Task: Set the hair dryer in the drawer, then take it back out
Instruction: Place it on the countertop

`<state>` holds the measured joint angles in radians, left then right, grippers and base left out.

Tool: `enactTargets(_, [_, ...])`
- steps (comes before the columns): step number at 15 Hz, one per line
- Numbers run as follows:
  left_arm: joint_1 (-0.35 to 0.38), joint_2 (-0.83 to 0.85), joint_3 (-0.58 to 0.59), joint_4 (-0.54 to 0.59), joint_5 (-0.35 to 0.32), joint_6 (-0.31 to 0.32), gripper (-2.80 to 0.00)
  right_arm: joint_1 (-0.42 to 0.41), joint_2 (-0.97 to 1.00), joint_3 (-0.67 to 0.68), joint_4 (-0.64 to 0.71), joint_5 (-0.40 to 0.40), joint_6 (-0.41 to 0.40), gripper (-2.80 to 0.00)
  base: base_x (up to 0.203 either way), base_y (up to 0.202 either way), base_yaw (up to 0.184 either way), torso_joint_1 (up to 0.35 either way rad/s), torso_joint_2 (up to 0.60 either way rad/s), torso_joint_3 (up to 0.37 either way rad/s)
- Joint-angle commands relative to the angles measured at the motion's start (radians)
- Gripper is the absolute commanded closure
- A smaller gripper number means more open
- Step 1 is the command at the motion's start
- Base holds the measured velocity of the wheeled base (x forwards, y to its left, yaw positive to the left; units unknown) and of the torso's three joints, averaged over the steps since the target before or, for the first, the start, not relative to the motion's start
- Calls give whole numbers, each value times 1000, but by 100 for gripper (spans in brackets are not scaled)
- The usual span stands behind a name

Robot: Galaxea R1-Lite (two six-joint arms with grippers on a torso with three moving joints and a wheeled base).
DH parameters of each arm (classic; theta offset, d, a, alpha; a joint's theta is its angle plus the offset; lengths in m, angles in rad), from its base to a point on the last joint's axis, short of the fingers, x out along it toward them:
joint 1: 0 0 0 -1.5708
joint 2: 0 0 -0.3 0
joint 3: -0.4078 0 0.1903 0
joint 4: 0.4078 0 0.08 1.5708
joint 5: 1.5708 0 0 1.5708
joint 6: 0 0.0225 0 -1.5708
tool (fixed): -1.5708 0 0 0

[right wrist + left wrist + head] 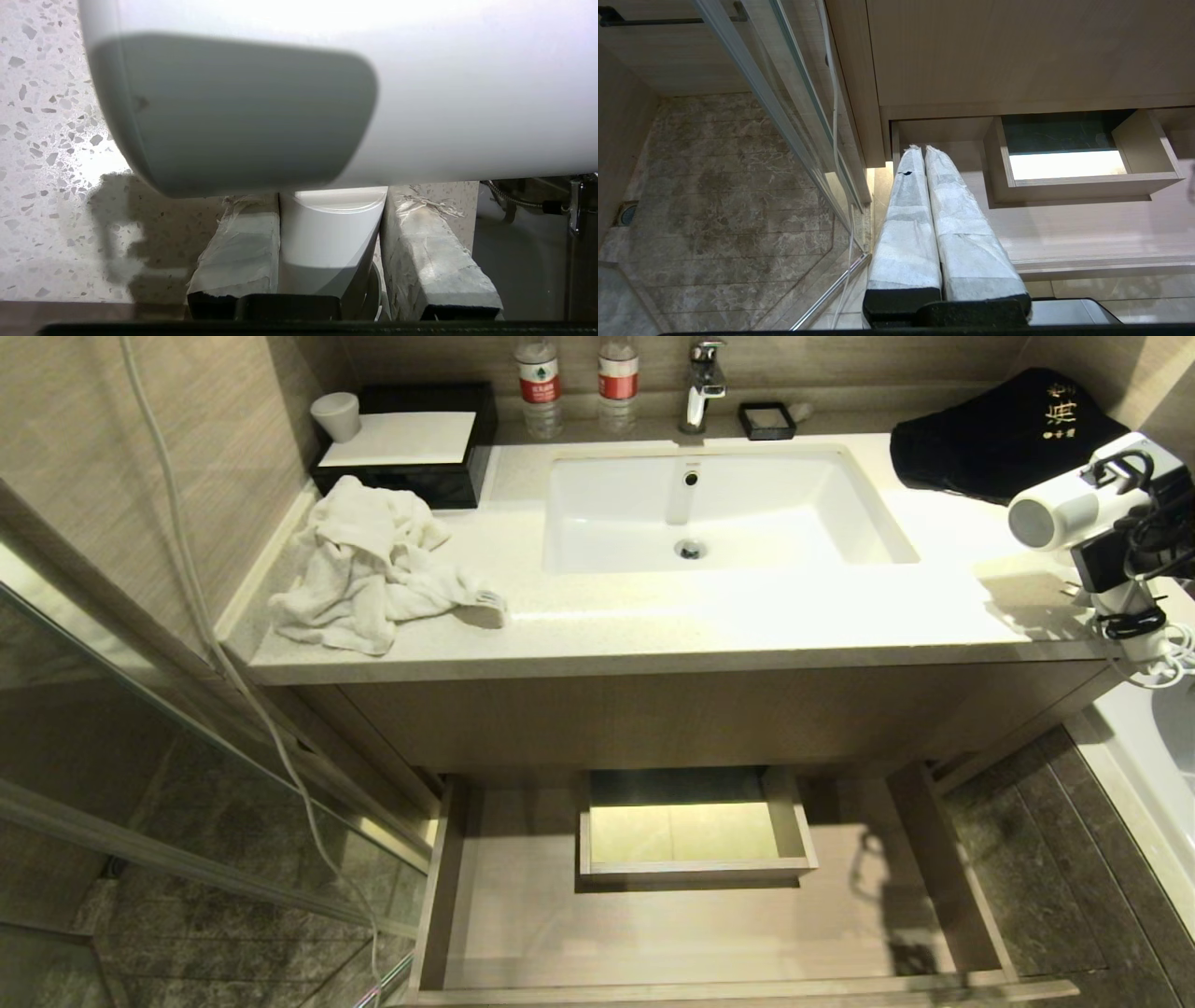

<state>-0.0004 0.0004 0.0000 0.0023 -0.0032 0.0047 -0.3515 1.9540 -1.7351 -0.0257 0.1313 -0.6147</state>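
The white hair dryer [1074, 509] hangs above the right end of the counter, its grey round end facing left. My right gripper [1108, 567] is shut on its handle. In the right wrist view the taped fingers [243, 242] press both sides of the white handle [327, 233] under the barrel [420, 93], over the speckled counter. The bundled white cord [1172, 658] dangles below. The drawer [560, 915] stands pulled out under the vanity, its floor bare around the boxed cut-out [695, 873]. My left gripper [922, 149] is parked low by the drawer's [1064, 233] left end, shut with nothing in it.
The counter carries a white sink [719, 504], a crumpled white towel [373, 569], a black tray box [411, 448], a cup [336, 415], two bottles [540, 383] and a black bag [999, 429]. A glass shower door [140, 728] stands left, a tub rim [1139, 737] right.
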Motion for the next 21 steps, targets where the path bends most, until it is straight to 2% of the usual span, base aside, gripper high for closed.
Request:
enactTargets(1, [0,1,1,0,0,0,0,9,3,-6,-11,1,-5,0,0,0,0,0,0,0])
enactTargets(12, [0,1,2,1,0,0,0,19,-56,27,-25,2,-4,0,0,0,0,3,-1,4])
enactTargets(18, [0,1,2,1,0,0,0,22,-58,32,-26,3,-7,0,0,0,0,250,-55,187])
enactTargets(21, [0,1,2,0,0,0,0,20,-40,23,-36,3,-7,0,0,0,0,92,-23,64])
